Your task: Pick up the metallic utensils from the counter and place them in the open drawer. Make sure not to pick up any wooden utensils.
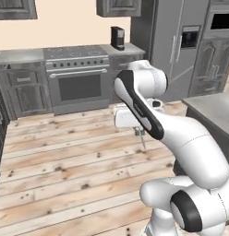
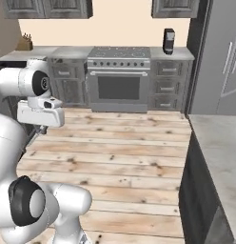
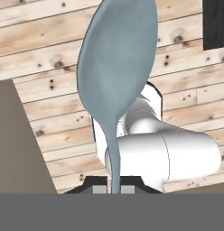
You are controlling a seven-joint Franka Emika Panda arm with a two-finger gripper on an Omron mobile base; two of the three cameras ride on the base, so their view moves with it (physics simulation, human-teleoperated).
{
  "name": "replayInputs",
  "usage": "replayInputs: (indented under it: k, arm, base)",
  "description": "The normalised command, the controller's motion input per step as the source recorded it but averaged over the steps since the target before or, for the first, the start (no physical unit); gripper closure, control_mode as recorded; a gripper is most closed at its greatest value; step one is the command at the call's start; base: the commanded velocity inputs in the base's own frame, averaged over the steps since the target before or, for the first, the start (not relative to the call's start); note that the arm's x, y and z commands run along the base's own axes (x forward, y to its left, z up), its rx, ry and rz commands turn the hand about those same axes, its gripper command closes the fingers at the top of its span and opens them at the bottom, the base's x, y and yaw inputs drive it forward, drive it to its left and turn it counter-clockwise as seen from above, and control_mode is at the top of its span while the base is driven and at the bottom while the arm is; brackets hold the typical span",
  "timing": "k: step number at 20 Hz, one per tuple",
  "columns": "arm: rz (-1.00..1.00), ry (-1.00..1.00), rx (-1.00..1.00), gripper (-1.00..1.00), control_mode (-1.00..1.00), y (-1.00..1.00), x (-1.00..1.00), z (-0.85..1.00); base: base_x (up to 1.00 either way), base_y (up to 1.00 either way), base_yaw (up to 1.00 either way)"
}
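My gripper [image 3: 114, 189] is clamped on the thin silver-grey metal spoon [image 3: 116, 76] by its handle tip, over the wooden plank floor [image 1: 65, 156], left of the marbled stone counter [image 2: 220, 157]. So thin a hold could let the spoon slip during transport.

counter [image 2: 220, 143]: light grey marbled slab on a dark base, right of the stove [image 2: 119, 78]; bare on the part visible. Back worktop [image 2: 67, 51] beside the stove carries a black coffee machine [image 2: 169, 41] on its right and a knife block [image 2: 25, 43] far left. Plank floor [image 2: 120, 152] in front of the stove.
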Motion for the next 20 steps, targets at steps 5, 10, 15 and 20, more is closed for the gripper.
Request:
replayInputs:
  k: [5, 10, 15, 20]
  arm:
    - [0.0, 0.0, 0.0, 1.0, 1.0, 0.0, 0.0, 0.0]
    - [0.0, 0.0, 0.0, 1.0, 1.0, 0.0, 0.0, 0.0]
    - [0.0, 0.0, 0.0, 1.0, 1.0, 0.0, 0.0, 0.0]
    - [0.0, 0.0, 0.0, 1.0, 1.0, 0.0, 0.0, 0.0]
  base:
    - [1.0, 0.0, 0.05]
    - [1.0, 0.0, 0.05]
    - [1.0, 0.0, 0.09]
    - [1.0, 0.0, 0.1]
